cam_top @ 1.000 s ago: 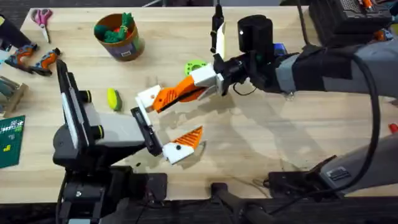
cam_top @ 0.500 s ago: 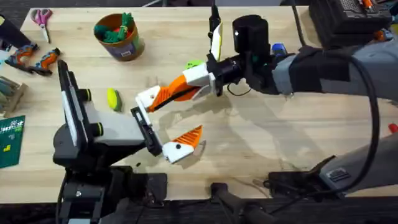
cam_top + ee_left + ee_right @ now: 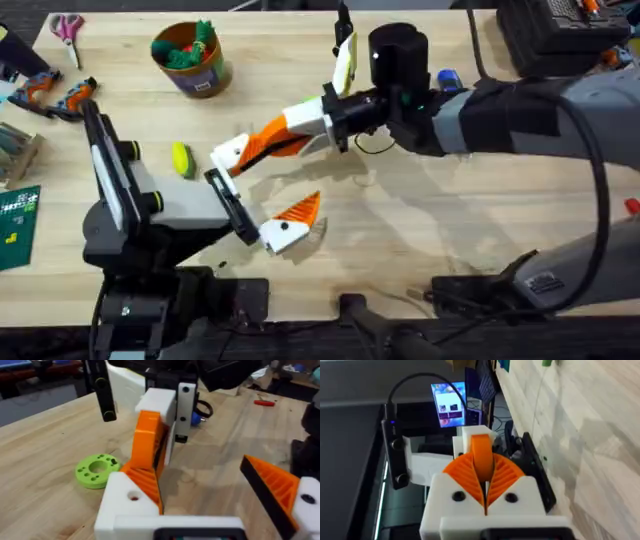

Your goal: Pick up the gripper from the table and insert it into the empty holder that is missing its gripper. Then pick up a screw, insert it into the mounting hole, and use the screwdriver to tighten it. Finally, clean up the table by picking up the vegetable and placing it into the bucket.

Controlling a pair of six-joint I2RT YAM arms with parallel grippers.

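Overhead, your right gripper [image 3: 258, 150] has reached across the middle and is closed on the gripper [image 3: 270, 146], the loose orange wedge. The wedge's tip is pressed against the holder [image 3: 229, 155], the plain white block that forms the far finger of your left gripper [image 3: 258, 192]. Your left gripper is spread wide, and its near finger carries its own orange wedge. The vegetable [image 3: 182, 158] lies on the table [image 3: 480, 200] just left of the holder, touching nothing. The bucket [image 3: 192, 56] stands well behind it near the far edge, with green and orange toys inside. The blue end of the screwdriver [image 3: 448, 79] peeks out behind your right arm. Scissors [image 3: 67, 27] and pliers [image 3: 58, 96] sit at the far left.

From your left wrist, the holder [image 3: 131, 502] shows its mounting hole, and the orange wedge [image 3: 148, 442] slants down against its inner face from the right gripper's white fingers [image 3: 159, 401]. A lime-green ring disc [image 3: 96, 468] lies flat on the wood beside it, and the screwdriver [image 3: 196, 419] shows as a blue spot behind.

From your right wrist, both ribbed pads [image 3: 461, 474] are clamped together on the wedge [image 3: 481, 450], whose far end meets the holder [image 3: 470, 433].
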